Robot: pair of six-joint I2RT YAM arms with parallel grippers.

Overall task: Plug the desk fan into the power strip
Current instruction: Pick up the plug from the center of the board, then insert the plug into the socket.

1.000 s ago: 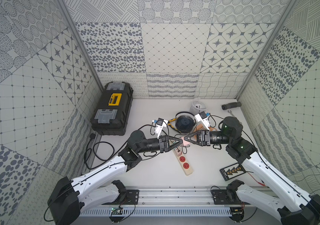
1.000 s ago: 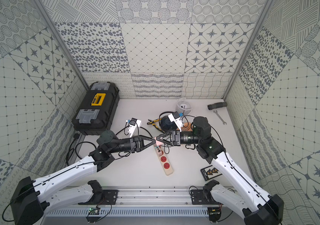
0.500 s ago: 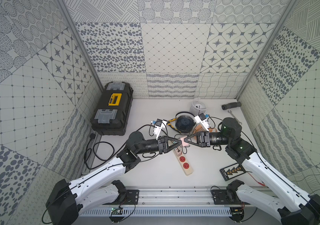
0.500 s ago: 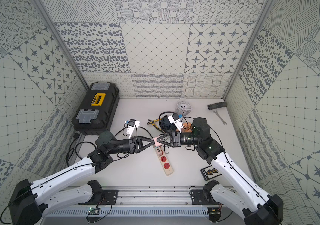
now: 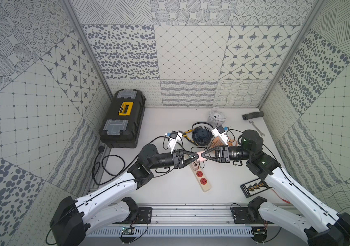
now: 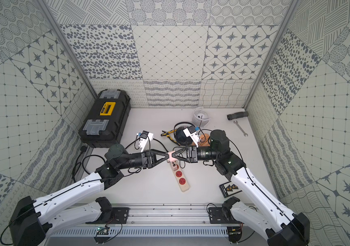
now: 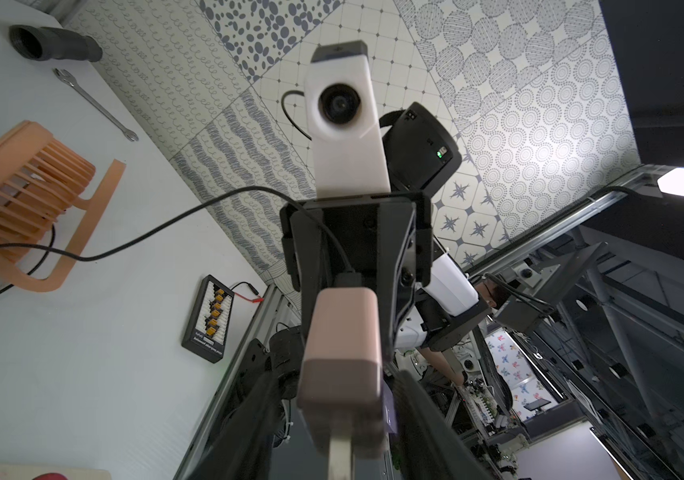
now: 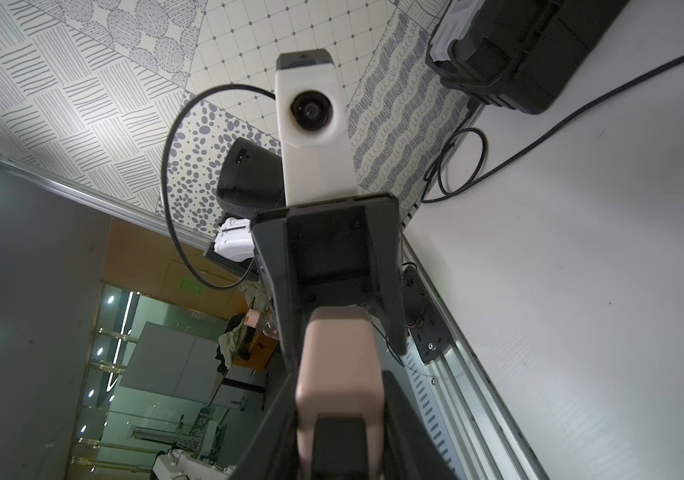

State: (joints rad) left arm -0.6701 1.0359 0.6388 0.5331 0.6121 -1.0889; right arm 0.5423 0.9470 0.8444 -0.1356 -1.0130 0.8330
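A pink plug [image 5: 199, 157] hangs in the air just above the far end of the power strip [image 5: 201, 179], a cream bar with red sockets lying on the table. Both grippers meet at the plug from opposite sides. My right gripper [image 8: 338, 399] is shut on the plug [image 8: 338, 353]. My left gripper [image 7: 338, 386] is open, with its fingers [image 7: 417, 411] standing a little off the plug [image 7: 342, 332]. The plug's black cord runs to the orange desk fan [image 7: 20, 183], which is partly hidden behind the right wrist in both top views.
A black toolbox [image 5: 123, 119] sits at the back left. A dark blue fan [image 5: 201, 134], a white fan [image 5: 216, 116] and pliers [image 5: 187, 135] lie behind the grippers. A wrench [image 5: 256, 127], a black tube [image 5: 252, 115] and a connector tray [image 5: 253, 187] are on the right.
The right gripper has closed onto the pink plug. The left gripper's jaws have opened off it. Both arms stay almost where they were.
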